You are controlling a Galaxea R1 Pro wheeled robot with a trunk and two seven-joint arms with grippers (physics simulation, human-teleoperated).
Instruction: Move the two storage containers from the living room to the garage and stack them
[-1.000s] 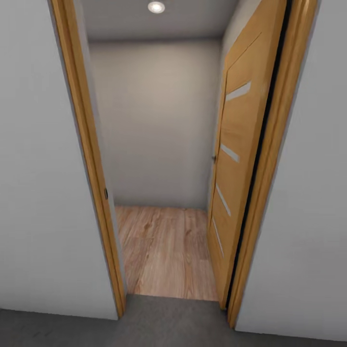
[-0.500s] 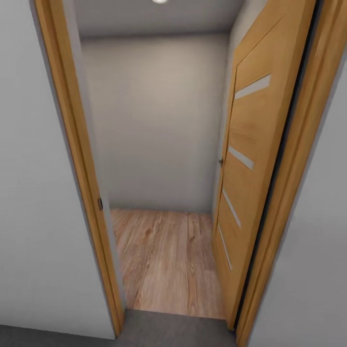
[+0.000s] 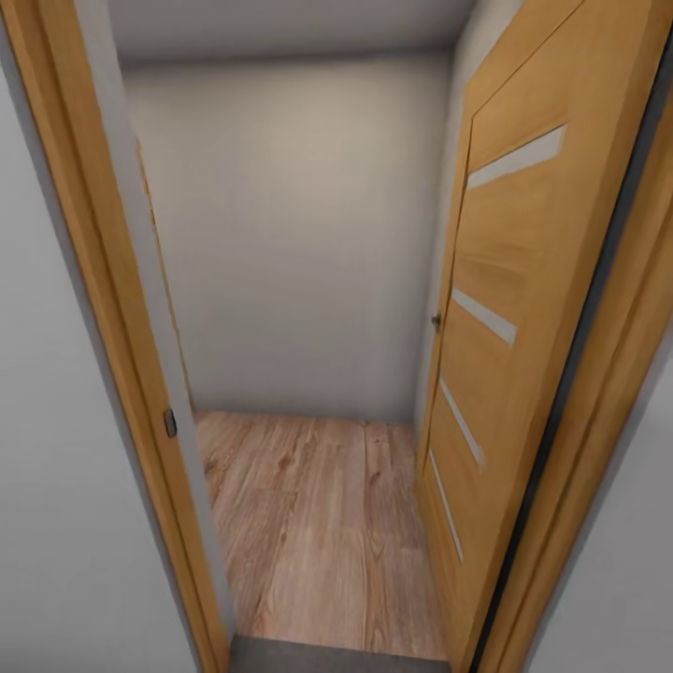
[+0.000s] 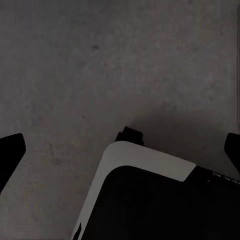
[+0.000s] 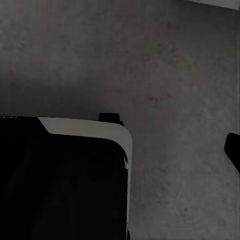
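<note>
the left claw [image 4: 120, 152] is hanging spread wide, its dark fingertips [image 4: 11, 150] showing at both edges of the left wrist view, nothing between them. under it is lying the floor [image 4: 100, 65], dark grey, rough and mottled like concrete, with a white-edged black corner of the robot's base [image 4: 145, 165] jutting in just beneath. of the right claw one dark fingertip [image 5: 232, 150] is showing over the same grey floor [image 5: 175, 75], so i cannot tell how it is standing. further out, in the head view, a narrow doorway is opening ahead: an orange-wood door frame [image 3: 93, 280], an open wooden door [image 3: 523, 308] with pale slanted strips, a light wood plank floor [image 3: 318, 523] and a plain grey wall [image 3: 299, 234] beyond.
</note>
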